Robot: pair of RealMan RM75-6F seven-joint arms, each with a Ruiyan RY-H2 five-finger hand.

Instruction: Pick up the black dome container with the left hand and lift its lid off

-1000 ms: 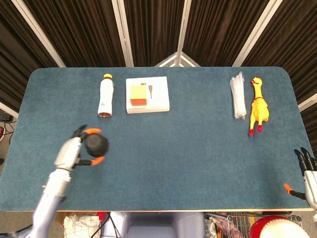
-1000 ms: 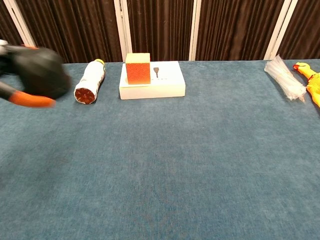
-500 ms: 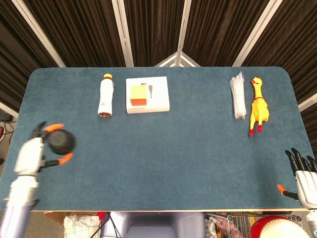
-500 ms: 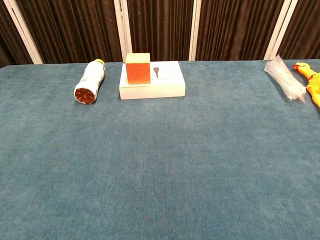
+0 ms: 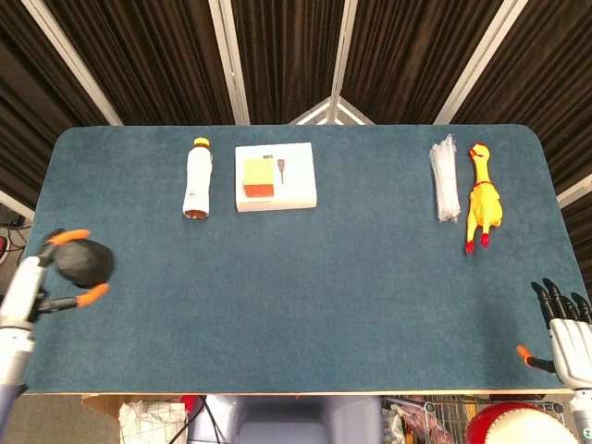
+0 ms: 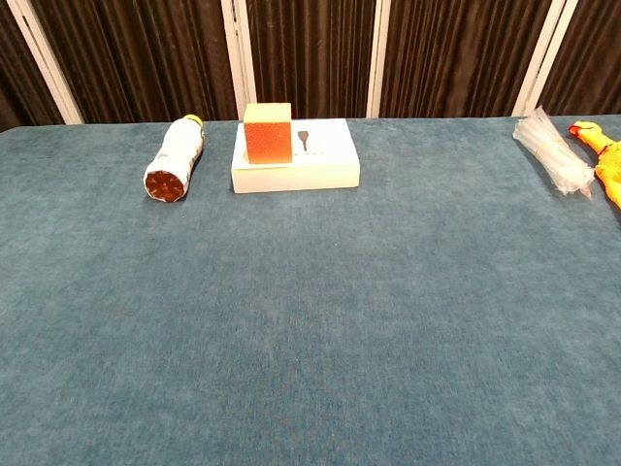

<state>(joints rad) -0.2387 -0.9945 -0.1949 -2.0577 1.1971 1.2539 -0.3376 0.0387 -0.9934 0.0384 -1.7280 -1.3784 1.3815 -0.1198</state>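
Black dome container point(image 5: 83, 262) sits gripped in the left hand point(image 5: 42, 277), orange fingertips point(image 5: 91, 295) wrapping both sides, at the table's point(image 5: 324, 277) left edge. Looks rigid, smooth, light, likely slippery; lid best pinched at its crown. Right hand point(image 5: 566, 331) far opposite, fingers apart, holding nothing.

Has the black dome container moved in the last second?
Yes. In the head view the black dome container, held by the left hand, has gone left, away from the white bottle, to the table's left edge.
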